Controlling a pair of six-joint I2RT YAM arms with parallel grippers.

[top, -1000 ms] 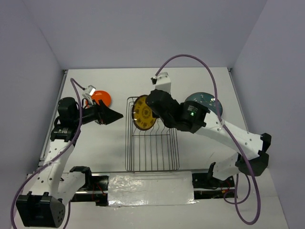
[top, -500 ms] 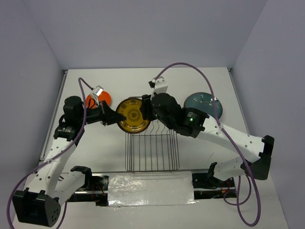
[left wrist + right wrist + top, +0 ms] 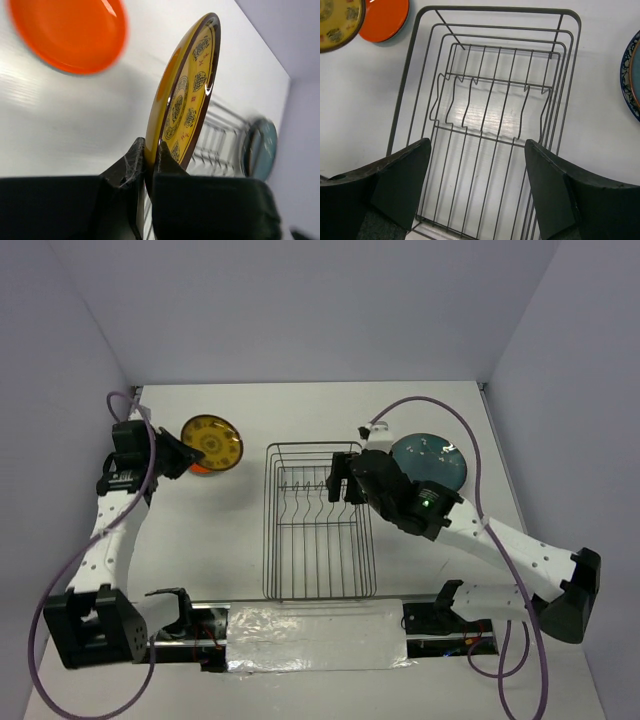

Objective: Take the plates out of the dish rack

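Dish rack (image 3: 320, 520) at table (image 3: 240, 530) centre, long axis running near to far. Left of it, well apart: held plate (image 3: 211, 441), clamped by its rim in the left gripper (image 3: 149, 152), partly covering a second plate (image 3: 200, 468) that lies flat on the table. Right of the rack, near its far end: larger plate (image 3: 428, 458) flat on the table, partly under the right arm; right gripper (image 3: 340, 478) over the rack's far end.

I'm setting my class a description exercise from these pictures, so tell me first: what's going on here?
Plates are being unloaded from a dish rack. The left gripper grips a yellow plate by its rim, tilted, near an orange plate lying flat on the table. The right gripper hangs open over the rack, which holds no plates. A teal plate lies right of the rack.
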